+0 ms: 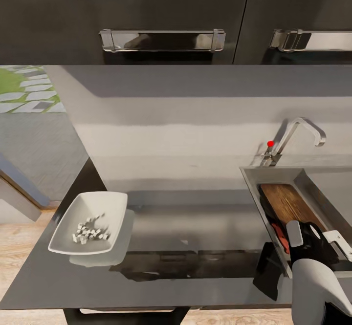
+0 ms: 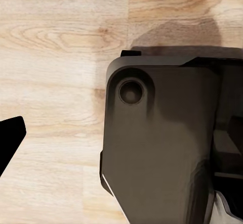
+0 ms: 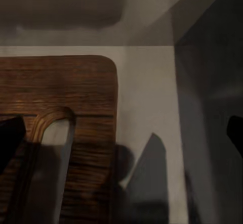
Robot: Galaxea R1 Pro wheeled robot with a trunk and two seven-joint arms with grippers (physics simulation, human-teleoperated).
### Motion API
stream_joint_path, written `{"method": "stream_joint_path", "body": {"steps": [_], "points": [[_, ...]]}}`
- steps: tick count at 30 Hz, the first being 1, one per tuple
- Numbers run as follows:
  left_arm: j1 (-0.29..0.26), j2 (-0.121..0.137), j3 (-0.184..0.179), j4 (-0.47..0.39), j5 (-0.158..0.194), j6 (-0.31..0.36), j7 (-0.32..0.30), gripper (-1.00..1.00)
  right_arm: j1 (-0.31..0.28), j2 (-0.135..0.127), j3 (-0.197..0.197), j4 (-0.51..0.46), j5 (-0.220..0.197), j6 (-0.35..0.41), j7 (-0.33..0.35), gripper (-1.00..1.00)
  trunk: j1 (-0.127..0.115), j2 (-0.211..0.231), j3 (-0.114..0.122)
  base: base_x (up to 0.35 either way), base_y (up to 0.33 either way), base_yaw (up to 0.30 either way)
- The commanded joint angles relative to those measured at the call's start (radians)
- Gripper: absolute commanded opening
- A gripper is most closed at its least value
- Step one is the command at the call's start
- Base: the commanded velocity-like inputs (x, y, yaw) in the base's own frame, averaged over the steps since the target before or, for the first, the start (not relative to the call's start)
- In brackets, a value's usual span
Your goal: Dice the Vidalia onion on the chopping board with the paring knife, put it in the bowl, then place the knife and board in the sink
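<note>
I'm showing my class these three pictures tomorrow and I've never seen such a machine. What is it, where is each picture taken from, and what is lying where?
These are simulator renders of a wheeled robot with two arms. The large picture comes from a camera on its head, looking down at a dark countertop. At one end stands a white bowl holding the diced onion. At the other end is the sink with its tap. The chopping board already lies in the basin, with the red handle of the paring knife beside it. The right gripper hangs over them.

The other two pictures come from cameras near each gripper. The right one looks down at the board's slot handle and the sink floor; its fingertips sit wide apart, holding nothing. The left one sees wooden flooring and part of the robot's own body.
</note>
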Motion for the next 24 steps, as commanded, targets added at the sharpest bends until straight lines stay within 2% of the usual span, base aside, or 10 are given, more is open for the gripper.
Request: {"method": "stream_joint_path", "body": {"steps": [1,14,21,24], "points": [[-0.002,-0.001,-0.009,0.004,0.01,-0.008,0.001,1.0,-0.001,-0.001,0.0,-0.001,-0.008,-0.003,-0.003,1.0,0.0,-0.001,-0.001,0.0,0.0,0.0],[-0.002,-0.001,-0.009,0.004,0.01,-0.008,0.001,1.0,-0.001,-0.002,0.002,-0.005,-0.009,0.006,-0.004,1.0,0.0,-0.001,-0.001,0.0,0.0,0.0],[-0.002,-0.001,-0.009,0.004,0.01,-0.008,0.001,1.0,-0.001,-0.003,0.003,-0.069,-0.01,0.141,-0.004,1.0,0.0,-0.001,-0.001,0.0,0.0,0.0],[-0.002,-0.001,-0.009,0.004,0.01,-0.007,0.001,1.0,-0.001,0.0,0.018,-0.143,-0.011,0.244,0.004,1.0,0.0,-0.001,-0.001,0.0,0.0,0.0]]}}
